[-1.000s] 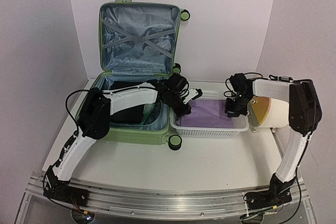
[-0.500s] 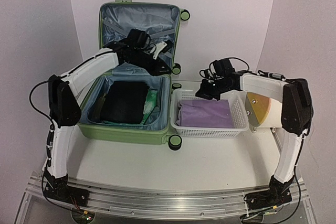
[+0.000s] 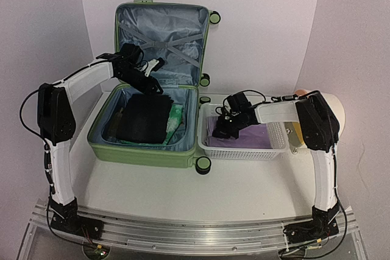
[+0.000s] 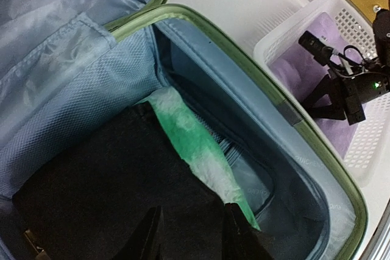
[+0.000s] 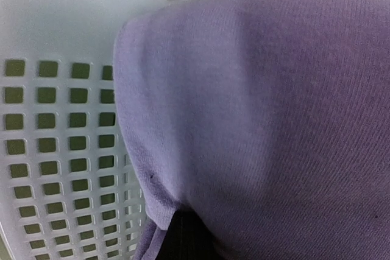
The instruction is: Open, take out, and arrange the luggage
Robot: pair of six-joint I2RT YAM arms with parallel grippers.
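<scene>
The light-green luggage [image 3: 143, 153] lies open, its lid [image 3: 161, 35] upright against the back wall. Inside it are a black garment [image 3: 145, 117] and a green-and-white packet [image 3: 175, 117]. My left gripper [image 3: 153, 85] hangs open and empty over the back of the lower half. In the left wrist view its jaws [image 4: 190, 235] stand apart above the black garment [image 4: 103, 193], beside the packet [image 4: 195, 144]. My right gripper [image 3: 220, 129] is low at the left end of the white basket [image 3: 244, 150]. In the right wrist view it [image 5: 186, 238] appears shut on the purple cloth [image 5: 262, 101], which covers most of it.
A cream cylinder with an orange face [image 3: 317, 120] stands right of the basket, close behind my right arm. The basket wall [image 5: 55, 120] is close on the right gripper's left. The luggage's wheels [image 3: 203, 164] stick out towards the basket. White walls close in the back and sides.
My left arm has swung from the basket's left edge back over the luggage. My right gripper has moved from the basket's right end to its left end and dropped onto the purple cloth.
</scene>
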